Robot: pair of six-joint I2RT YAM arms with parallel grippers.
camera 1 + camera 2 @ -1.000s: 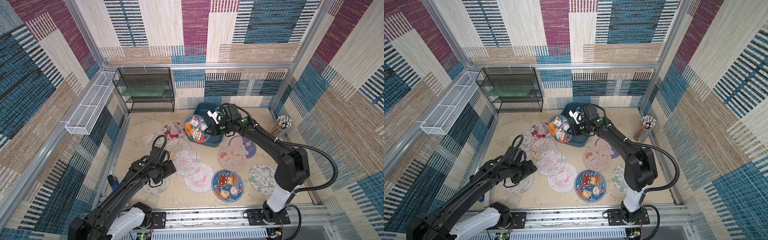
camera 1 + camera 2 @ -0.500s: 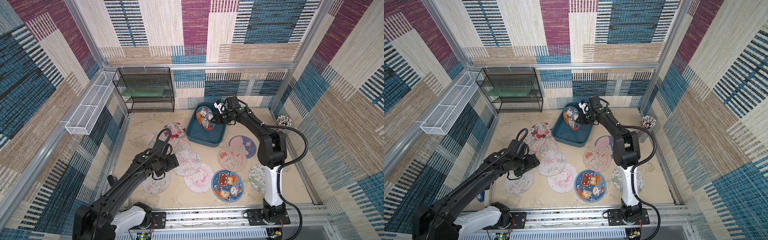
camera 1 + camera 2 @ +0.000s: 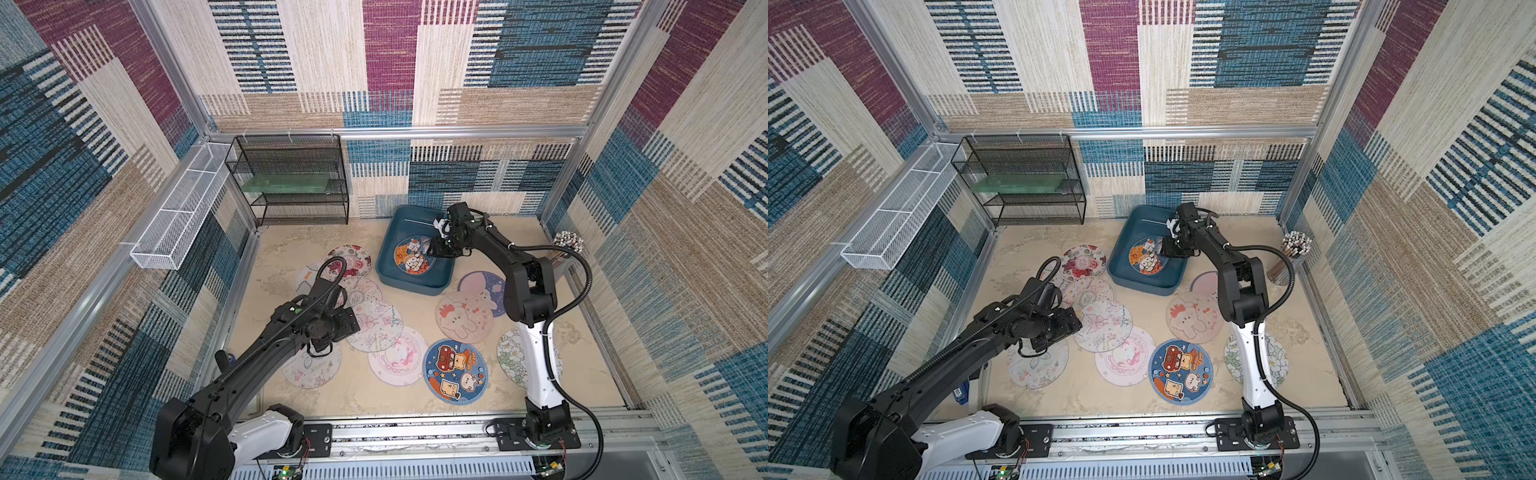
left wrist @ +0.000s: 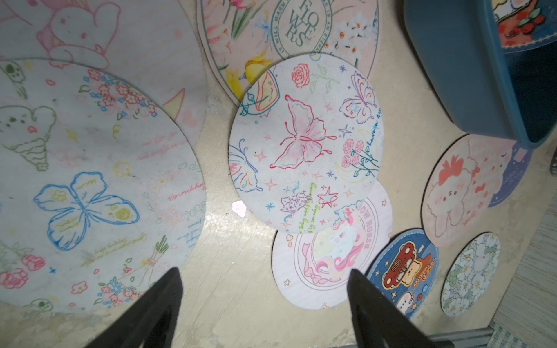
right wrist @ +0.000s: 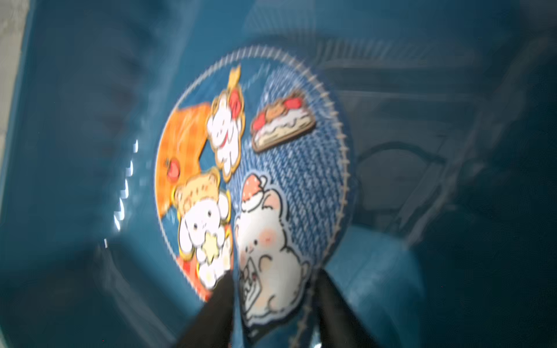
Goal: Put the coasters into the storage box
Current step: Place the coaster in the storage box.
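I have the right end effector (image 5: 272,278) down inside the storage box (image 5: 75,150), its two black fingers (image 5: 211,304) parted to a middling gap. The wrist picture is smeared. Even so, it shows the blue cartoon-animal coaster (image 5: 256,180) facing the camera, its near edge showing between the fingers. I cannot tell whether either finger touches it. In both top views that coaster lies on the floor of the box, with the end effector (image 3: 440,249) at its right edge. The box (image 3: 415,286) sits at the back of the tabletop (image 3: 291,257), close to the rear wall and to the right of the black wire rack (image 3: 291,183).

My left end effector (image 4: 263,272) hangs above the tabletop with its fingers (image 4: 162,301) spread wide, and bare surface and part of the pink horse coaster show between them. It is over the gap between the blue-butterfly coaster (image 4: 90,195) and the red-butterfly coaster (image 4: 304,144), and touches neither as far as I can see.

The other coasters lie flat on the tabletop outside the box. The red-butterfly one overlaps the flower-print coaster (image 4: 286,30) and the pink horse coaster (image 4: 331,256). The blue car coaster (image 3: 455,370) and the pink rabbit coaster (image 3: 465,316) lie nearer the right arm.
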